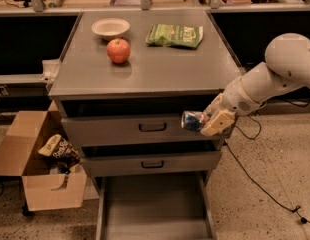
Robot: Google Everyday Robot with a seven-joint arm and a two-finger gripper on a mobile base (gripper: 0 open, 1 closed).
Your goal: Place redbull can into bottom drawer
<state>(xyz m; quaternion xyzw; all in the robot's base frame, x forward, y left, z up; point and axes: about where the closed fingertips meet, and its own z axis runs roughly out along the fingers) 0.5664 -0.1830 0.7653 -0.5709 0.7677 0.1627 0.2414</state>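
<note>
The redbull can (193, 121) is a small shiny blue-and-silver can, held sideways in my gripper (207, 121). The gripper is shut on it, in front of the right end of the upper handled drawer, below the cabinet top. The white arm (275, 74) reaches in from the right. The bottom drawer (155, 209) is pulled out at floor level, a flat grey tray with low side walls. It lies below and to the left of the can.
On the cabinet top (145, 69) stand a white bowl (110, 28), a red apple (118, 50) and a green snack bag (175, 35). Two grey drawers with black handles (152, 127) are shut. A cardboard box (40, 169) with snack bags stands on the floor at left. A cable runs along the floor at right.
</note>
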